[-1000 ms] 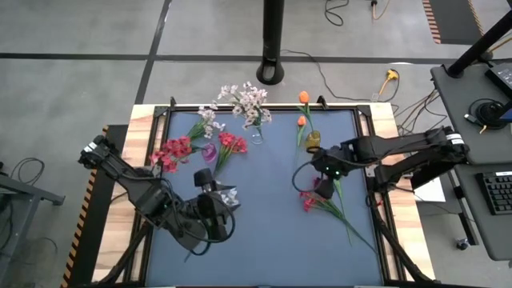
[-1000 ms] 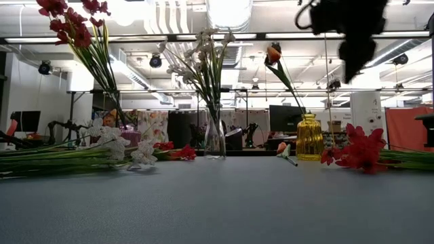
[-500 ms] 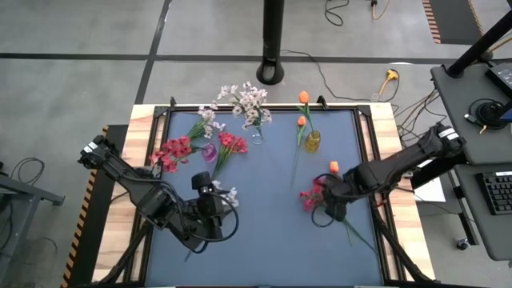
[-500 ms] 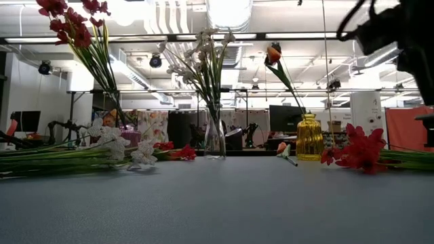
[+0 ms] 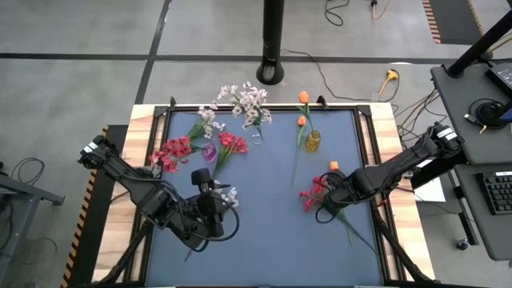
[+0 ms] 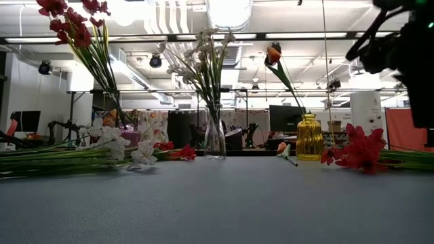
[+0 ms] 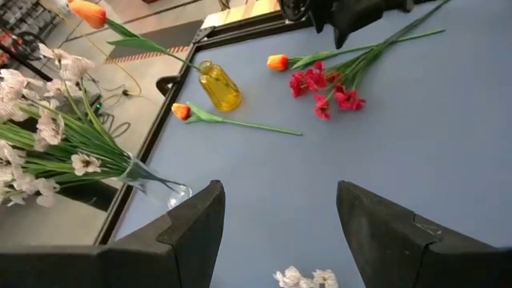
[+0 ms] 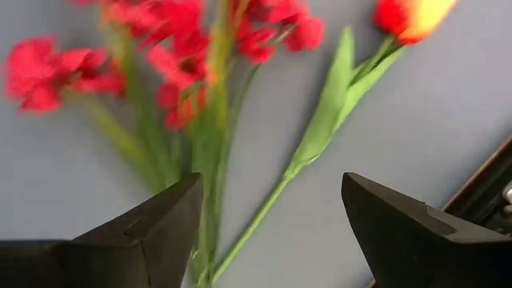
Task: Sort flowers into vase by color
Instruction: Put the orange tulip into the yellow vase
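The right gripper (image 5: pixel 326 198) has dropped from beside the yellow vase (image 5: pixel 312 142) to the red flowers (image 5: pixel 314 194) and orange tulip (image 5: pixel 334 166) at right centre, fingers spread, ready to pick. The left gripper (image 7: pixel 276 232) waits, open, lower left.

Grey concrete floor (image 5: pixel 80 80); black pole base (image 5: pixel 272 74); ceiling strip lights (image 6: pixel 298 35)

Robotics lab: concrete floor (image 5: pixel 96 80), monitors (image 6: pixel 283 116), ceiling ducts (image 6: pixel 169 13)

Mat centre (image 5: pixel 264 184) free; vases (image 5: pixel 312 142) crowd far edge.
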Robot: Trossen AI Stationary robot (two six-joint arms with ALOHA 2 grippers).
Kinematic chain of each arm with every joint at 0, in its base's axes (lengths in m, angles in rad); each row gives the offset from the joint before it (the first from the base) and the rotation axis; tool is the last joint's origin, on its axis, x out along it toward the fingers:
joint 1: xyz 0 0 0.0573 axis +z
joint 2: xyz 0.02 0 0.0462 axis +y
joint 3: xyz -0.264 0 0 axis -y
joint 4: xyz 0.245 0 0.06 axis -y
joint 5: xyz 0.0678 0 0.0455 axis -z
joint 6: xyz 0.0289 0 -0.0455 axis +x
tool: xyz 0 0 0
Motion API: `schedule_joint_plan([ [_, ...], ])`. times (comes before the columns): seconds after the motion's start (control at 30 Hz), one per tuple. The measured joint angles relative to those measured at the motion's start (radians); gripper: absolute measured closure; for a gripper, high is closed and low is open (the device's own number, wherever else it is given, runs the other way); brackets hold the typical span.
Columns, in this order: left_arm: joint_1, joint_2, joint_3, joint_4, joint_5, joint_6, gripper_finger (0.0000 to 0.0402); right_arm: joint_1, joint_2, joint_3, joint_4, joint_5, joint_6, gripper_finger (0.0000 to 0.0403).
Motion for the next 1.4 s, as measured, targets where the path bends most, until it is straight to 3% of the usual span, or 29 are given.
schedule_joint_plan([
  [0.27,0.012,0.000,0.000,-0.002,0.001,0.049,0.0178,-0.094,0.000,-0.099,0.025,0.030,0.000,0.0158],
  [0.73,0.055,0.000,-0.006,-0.002,-0.002,0.119,0.0178,-0.191,-0.002,-0.248,0.238,0.034,-0.017,0.0179],
  [0.87,0.062,0.000,-0.006,-0.002,-0.003,0.129,0.0178,-0.191,-0.002,-0.249,0.244,0.033,-0.010,0.0219],
  [1.23,0.062,0.000,-0.006,-0.004,-0.101,0.129,0.0178,-0.191,-0.001,-0.250,0.313,0.038,0.009,0.0382],
  [1.4,0.061,0.000,-0.006,-0.005,-0.102,0.129,0.0178,-0.191,-0.002,-0.247,0.341,0.061,0.020,0.0385],
])
